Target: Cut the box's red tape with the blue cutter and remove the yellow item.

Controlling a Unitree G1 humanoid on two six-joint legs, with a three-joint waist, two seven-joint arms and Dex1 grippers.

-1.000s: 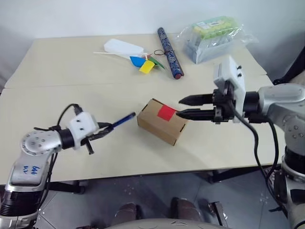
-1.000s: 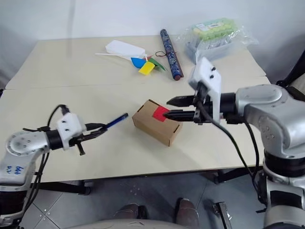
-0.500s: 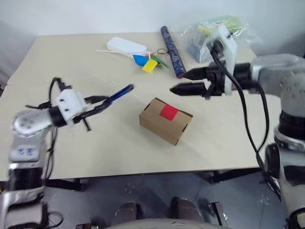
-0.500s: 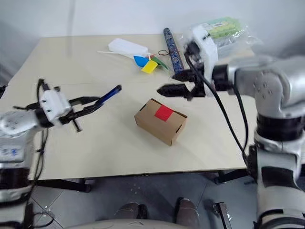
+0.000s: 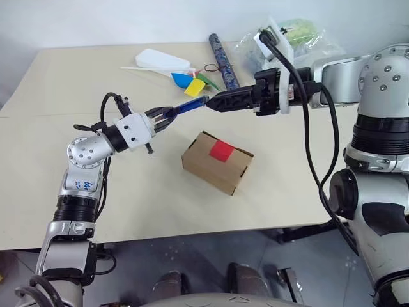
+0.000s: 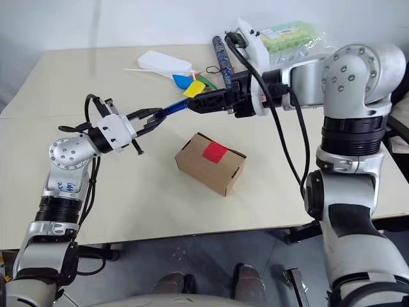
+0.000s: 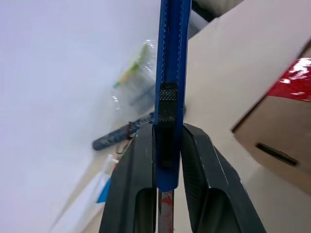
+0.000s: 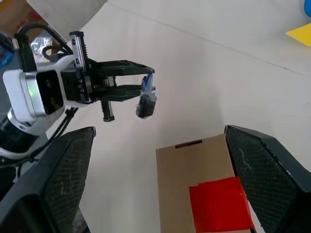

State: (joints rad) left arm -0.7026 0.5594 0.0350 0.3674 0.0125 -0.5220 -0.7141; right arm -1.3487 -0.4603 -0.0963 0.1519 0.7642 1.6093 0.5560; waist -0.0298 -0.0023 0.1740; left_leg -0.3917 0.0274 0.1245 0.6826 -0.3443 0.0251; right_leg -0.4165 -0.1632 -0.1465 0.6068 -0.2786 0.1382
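Left eye view: left gripper [image 5: 167, 115] clamped on the blue cutter [image 5: 186, 106], held in the air above the table [image 5: 77, 83], up and left of the box [image 5: 217, 162]. Cutter's long axis runs toward the right gripper [image 5: 214, 102], whose jaws gape wide and hold nothing, tips just beside the cutter's far end. Box sits flat, red tape [image 5: 222, 150] uppermost, uncut. Yellow item presumably inside. Likely a handover to the right gripper first; the right arm, then carrying the cutter, would make the cut.
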